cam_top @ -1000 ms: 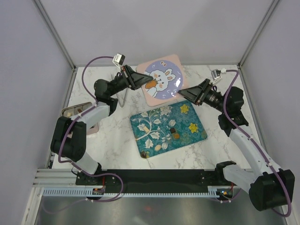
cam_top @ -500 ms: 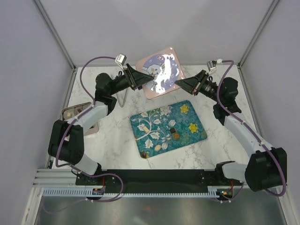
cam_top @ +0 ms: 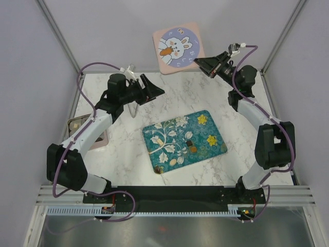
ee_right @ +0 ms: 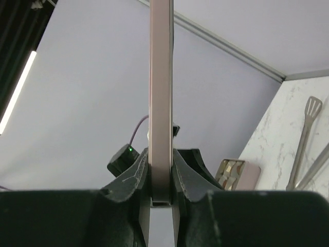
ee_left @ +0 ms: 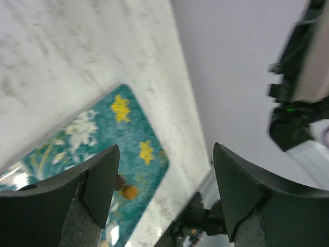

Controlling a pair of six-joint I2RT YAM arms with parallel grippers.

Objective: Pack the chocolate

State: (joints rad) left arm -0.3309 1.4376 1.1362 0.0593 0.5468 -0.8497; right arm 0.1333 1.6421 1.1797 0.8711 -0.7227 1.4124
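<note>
The marble desk (cam_top: pixel 205 98) carries the teal tray (cam_top: pixel 154 141), which lies below the left tool (cam_top: pixel 157 90) and far below the right tool (cam_top: pixel 201 63). The right tool is clamped on one edge of the pink rabbit lid (cam_top: pixel 178 46) and holds it raised in the air, I think to keep it out of the way for packing. The left tool has its fingers apart and holds nothing. The chocolate (cam_top: pixel 190 145) rests on the tray, below the left tool, not yet packed.

Even bright light; chocolate (ee_left: pixel 128 191) blurred by motion.
</note>
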